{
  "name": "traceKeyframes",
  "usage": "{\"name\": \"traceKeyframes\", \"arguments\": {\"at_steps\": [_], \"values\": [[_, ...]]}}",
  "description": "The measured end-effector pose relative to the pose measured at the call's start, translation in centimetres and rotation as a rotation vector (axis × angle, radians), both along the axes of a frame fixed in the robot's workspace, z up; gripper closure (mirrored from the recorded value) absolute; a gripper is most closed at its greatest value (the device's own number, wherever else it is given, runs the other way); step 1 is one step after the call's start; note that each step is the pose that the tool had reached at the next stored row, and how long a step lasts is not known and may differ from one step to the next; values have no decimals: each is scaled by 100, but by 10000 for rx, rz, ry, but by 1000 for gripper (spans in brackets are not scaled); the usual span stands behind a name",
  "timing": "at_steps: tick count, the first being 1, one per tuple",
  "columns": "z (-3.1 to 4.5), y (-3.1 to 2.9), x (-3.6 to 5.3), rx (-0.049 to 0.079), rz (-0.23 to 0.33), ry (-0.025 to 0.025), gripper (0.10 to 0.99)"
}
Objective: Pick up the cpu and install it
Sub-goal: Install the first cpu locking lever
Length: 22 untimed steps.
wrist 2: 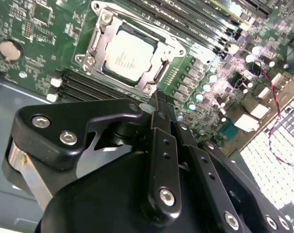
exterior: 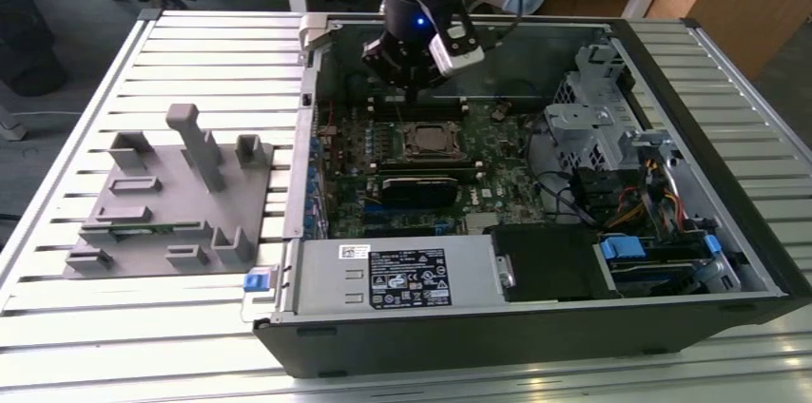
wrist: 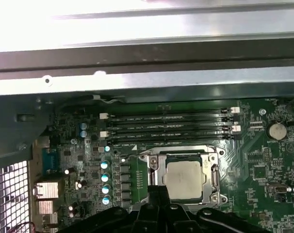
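Going across the exterior view from its left, we saw the grey fixture plate (exterior: 171, 199) with its plastic blocks lying on the slatted surface (exterior: 76, 89), well apart from the work. Next to it, toward the exterior view's right, sat the open computer case (exterior: 533, 327), motherboard (exterior: 380, 161) facing up, power supply (exterior: 399, 275) along the near wall and the drive cage (exterior: 596, 123) further right.

The cpu (wrist 2: 125, 57) was already lying flat inside the socket frame (wrist 2: 96, 36) on the board; in both wrist views its silvery top showed square within the metal bracket, also at (wrist: 185, 179). It looked seated, not tilted, as far as we could judge. Memory slots (wrist: 169, 128) ran just beside the socket.

The gripper (exterior: 409, 80) hung above the board near the socket, and in the second wrist view its two fingers (wrist 2: 161, 141) stood pressed together with nothing between them, so closed and empty.

Our read: the placing step appeared done, with the chip in the socket and the gripper off it. Whether the retention frame was latched we could not tell. Finishing the install would call for the chip to sit fully flat and the socket clamp to be secured over it without shifting it.
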<state>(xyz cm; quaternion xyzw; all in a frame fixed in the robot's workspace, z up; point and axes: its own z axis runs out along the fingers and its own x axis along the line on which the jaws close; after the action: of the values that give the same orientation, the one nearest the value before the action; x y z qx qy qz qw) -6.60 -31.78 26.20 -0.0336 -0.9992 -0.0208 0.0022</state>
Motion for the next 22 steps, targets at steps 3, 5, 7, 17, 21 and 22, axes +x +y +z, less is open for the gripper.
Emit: {"name": "traceKeyframes", "arguments": {"at_steps": [3, 5, 7, 17, 21, 22], "values": [[-2, 0, -70, 6, 10, -63, 980], [-2, 0, -115, 6, 13, -131, 980], [-2, 0, -155, 6, 19, -213, 980], [-6, 19, -272, 14, 23, -456, 980], [-7, 25, -281, 76, 19, -424, 980], [-10, 27, -292, 85, 20, -424, 980]]}}
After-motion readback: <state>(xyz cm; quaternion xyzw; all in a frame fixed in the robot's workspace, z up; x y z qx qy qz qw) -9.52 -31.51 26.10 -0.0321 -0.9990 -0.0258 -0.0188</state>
